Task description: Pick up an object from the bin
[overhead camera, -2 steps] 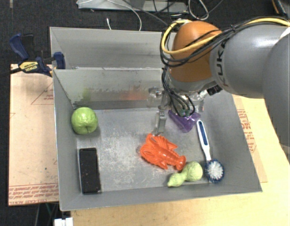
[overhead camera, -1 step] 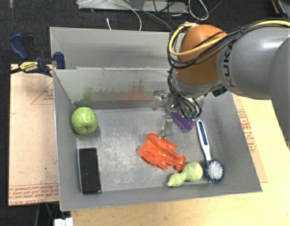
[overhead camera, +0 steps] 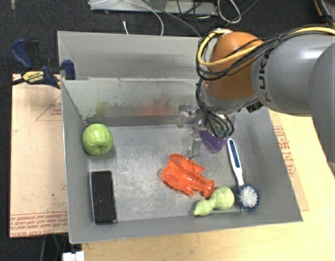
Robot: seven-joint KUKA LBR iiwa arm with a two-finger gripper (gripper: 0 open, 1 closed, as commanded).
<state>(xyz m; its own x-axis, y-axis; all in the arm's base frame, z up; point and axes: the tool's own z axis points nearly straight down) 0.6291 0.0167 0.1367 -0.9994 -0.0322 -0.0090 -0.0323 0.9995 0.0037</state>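
**Bin** (overhead camera: 75,145), grey metal.

**Contents:**
- green apple (overhead camera: 97,139), left side
- black block (overhead camera: 103,196), lower left corner
- orange toy lobster (overhead camera: 186,177), middle
- green lumpy toy (overhead camera: 215,200) and brush (overhead camera: 238,173), lower right
- purple piece (overhead camera: 213,142), towards the back, just beside the gripper

**Gripper** (overhead camera: 194,145): placed just above the lobster's upper end. Whether it is apart or together cannot be told, and nothing is seen held.

**Risks, as judged:**
- The lobster's uneven claws may be caught off-centre and slip.
- The purple piece or the brush handle, both lying close, may be knocked or pinched along with it.
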